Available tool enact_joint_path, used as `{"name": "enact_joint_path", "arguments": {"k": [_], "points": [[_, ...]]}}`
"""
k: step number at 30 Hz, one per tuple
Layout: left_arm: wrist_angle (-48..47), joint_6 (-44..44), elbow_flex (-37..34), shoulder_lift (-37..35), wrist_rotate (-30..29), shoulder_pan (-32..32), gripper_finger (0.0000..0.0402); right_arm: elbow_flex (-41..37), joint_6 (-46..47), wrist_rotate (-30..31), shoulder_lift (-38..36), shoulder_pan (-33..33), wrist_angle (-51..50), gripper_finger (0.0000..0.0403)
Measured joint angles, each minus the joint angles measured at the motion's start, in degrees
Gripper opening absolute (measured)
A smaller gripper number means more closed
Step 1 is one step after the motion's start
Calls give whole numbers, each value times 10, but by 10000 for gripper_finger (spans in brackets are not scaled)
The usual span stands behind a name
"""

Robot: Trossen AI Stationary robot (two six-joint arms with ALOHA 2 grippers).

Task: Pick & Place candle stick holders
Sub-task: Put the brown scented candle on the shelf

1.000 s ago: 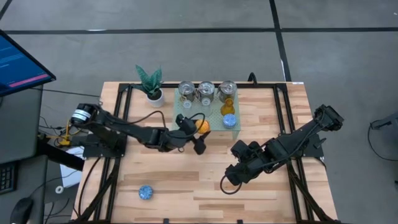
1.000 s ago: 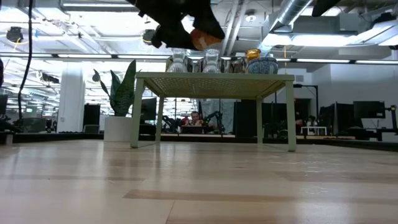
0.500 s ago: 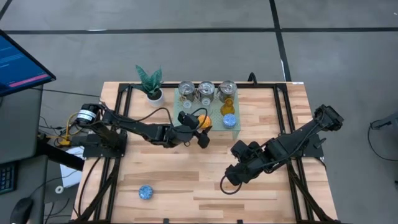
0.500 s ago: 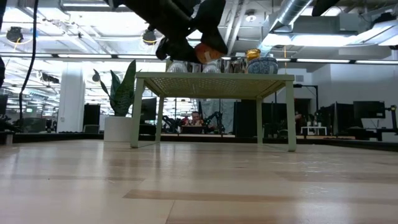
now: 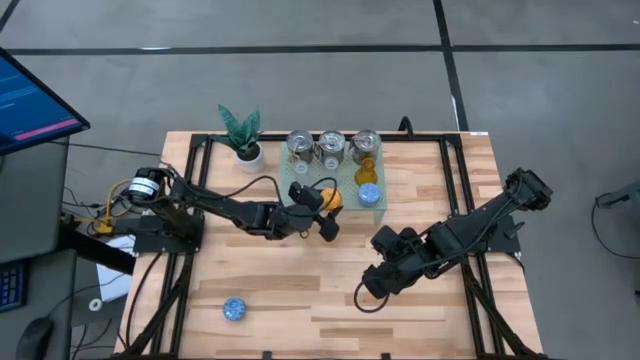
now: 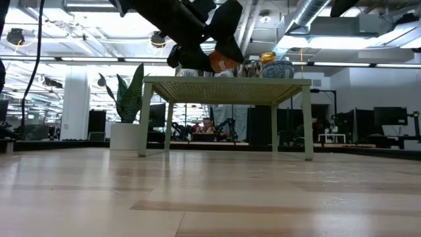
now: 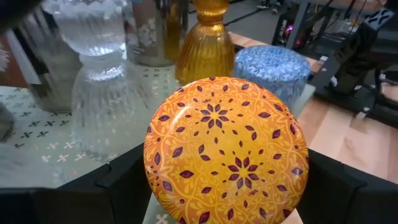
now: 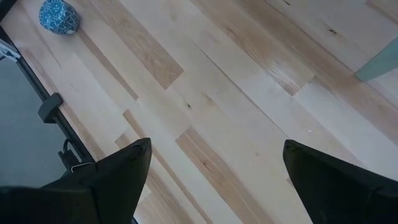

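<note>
Orange with a purple leaf pattern, the candle holder (image 7: 226,149) is gripped in the left gripper's (image 5: 325,207) jaws at the pale green stand's (image 6: 227,83) front edge. Crowded close behind are a clear glass holder (image 7: 106,93), an amber holder (image 7: 207,46) and a blue holder (image 7: 273,67). The right wrist view shows the right gripper (image 5: 368,285), jaws open over bare tabletop (image 5: 420,320), and a second blue holder (image 5: 234,309) alone.

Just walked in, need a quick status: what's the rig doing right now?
The left gripper is shut on the orange holder, carrying it at the front edge of the pale green stand. Already on the stand are three silver holders, two clear glass ones, an amber one and a blue one. Another blue holder lies on the table near its front left corner. The right gripper hangs open and empty above the table.
</note>
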Motion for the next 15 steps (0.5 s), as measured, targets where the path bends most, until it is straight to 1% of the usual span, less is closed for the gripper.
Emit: {"name": "enact_joint_path", "arguments": {"k": [5,9,15], "points": [[0,6,5,7,-9,2,312,0,3,-2,0,0,1,353],[0,6,6,11,-9,9,312,0,3,-13,0,0,3,353],[0,6,6,17,-4,13,312,0,4,-14,0,0,4,353]]}}
